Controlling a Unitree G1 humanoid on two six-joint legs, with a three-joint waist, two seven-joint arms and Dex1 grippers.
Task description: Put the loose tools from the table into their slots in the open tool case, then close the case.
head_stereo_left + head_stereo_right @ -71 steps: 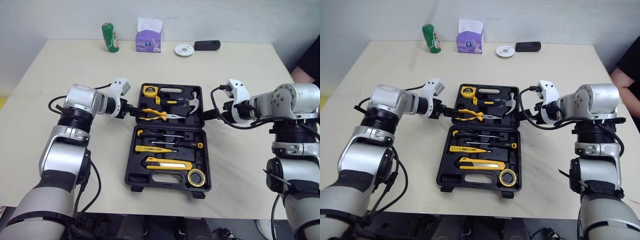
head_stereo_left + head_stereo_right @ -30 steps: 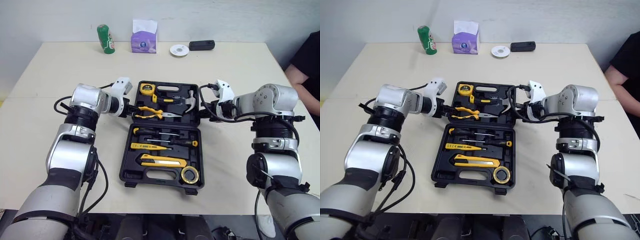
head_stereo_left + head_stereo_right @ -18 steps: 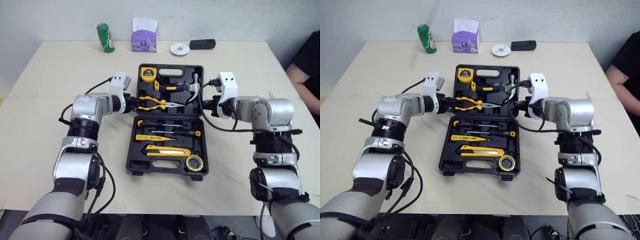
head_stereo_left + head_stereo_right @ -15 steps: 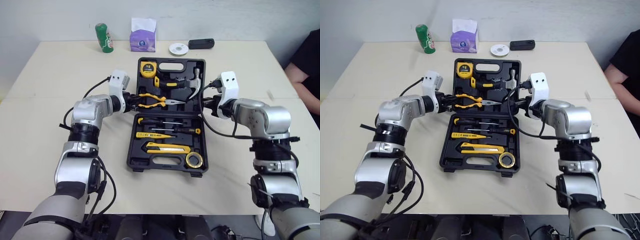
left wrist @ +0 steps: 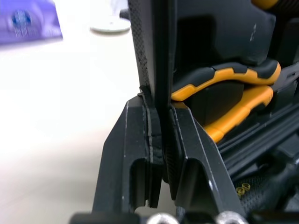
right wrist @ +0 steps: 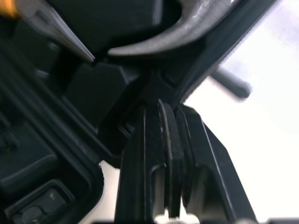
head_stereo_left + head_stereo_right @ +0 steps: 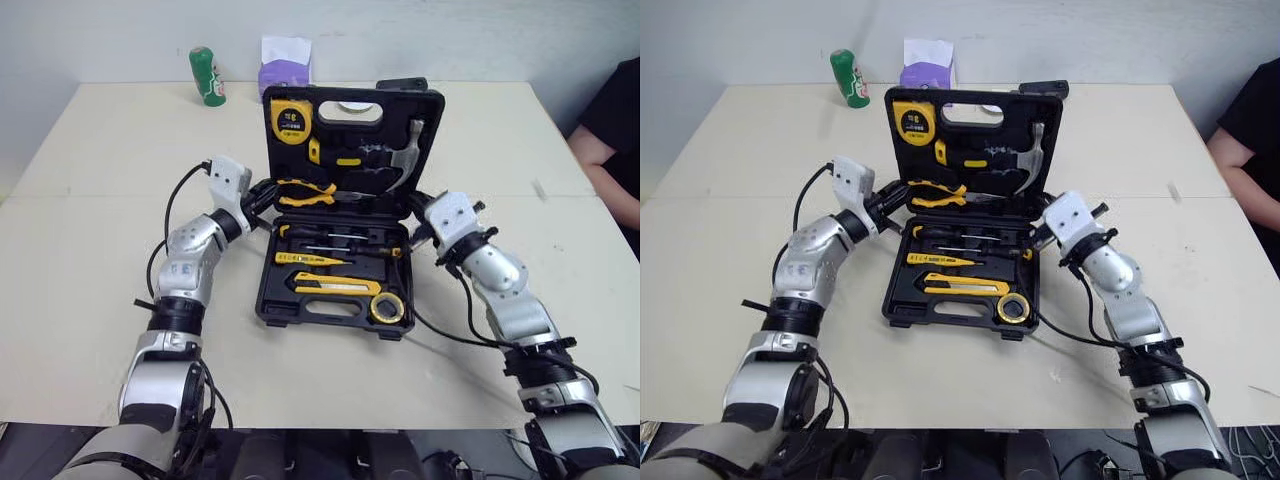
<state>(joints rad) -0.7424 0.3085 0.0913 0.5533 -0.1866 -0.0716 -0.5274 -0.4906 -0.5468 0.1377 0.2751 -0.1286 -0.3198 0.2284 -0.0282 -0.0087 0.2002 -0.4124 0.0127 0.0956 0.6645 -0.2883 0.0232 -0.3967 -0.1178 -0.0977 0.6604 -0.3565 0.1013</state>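
Tool case (image 7: 320, 309) is sitting centre frame, lid (image 7: 430, 105) part-raised; left fingers (image 5: 119, 158) and right fingers (image 6: 135, 163) are clamping its side edges; wrist views are showing pliers (image 5: 224, 79) and hammer head (image 6: 196, 23) up close.

Setting: plain indoor test room, most likely a lab or office. Evidence: one wide beige surface (image 7: 100, 200) spanning the frame. A blank white wall (image 7: 120, 30) runs along the top. Office-type sundries line the surface's far edge, from upper left to upper centre: a green can (image 7: 206, 75), a purple tissue box (image 7: 283, 55) and a small black device (image 7: 400, 84). A single tool case (image 7: 335, 135) stands open at centre, and a person's dark sleeve (image 7: 615, 120) shows at the right edge.
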